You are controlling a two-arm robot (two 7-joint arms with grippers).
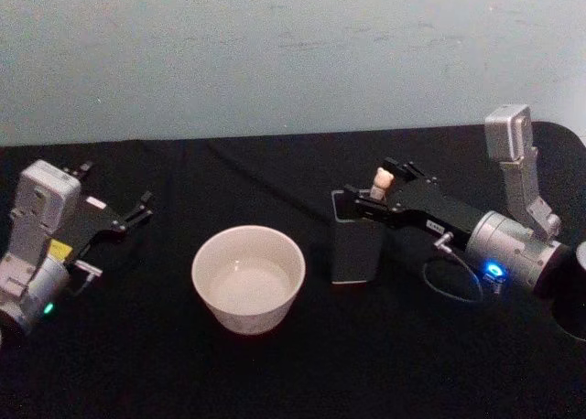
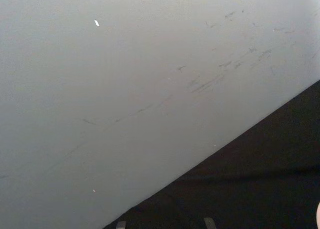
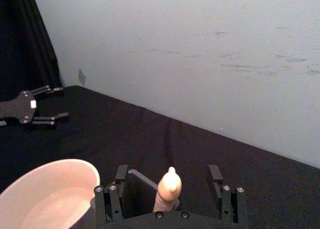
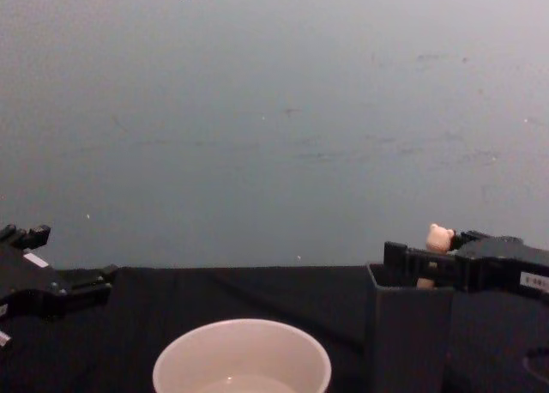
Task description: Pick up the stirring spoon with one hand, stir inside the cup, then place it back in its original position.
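The spoon (image 1: 384, 179) looks light, stiff and skinny. That smooth peach handle could slip or tip, so I'd pinch it just under the bear head and go gentle. It's standing upright in the holder (image 1: 355, 250), just right of the cup (image 1: 247, 320). The right gripper (image 3: 168, 171) sits at the holder's top with jaws spread wide, handle between them, touching neither finger. The left gripper (image 1: 117, 186) is parked far left, also spread.

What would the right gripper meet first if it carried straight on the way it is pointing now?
The stirring spoon: its handle stands in the holder between the open fingers of the right gripper, so it likely comes first, though depth is unclear.
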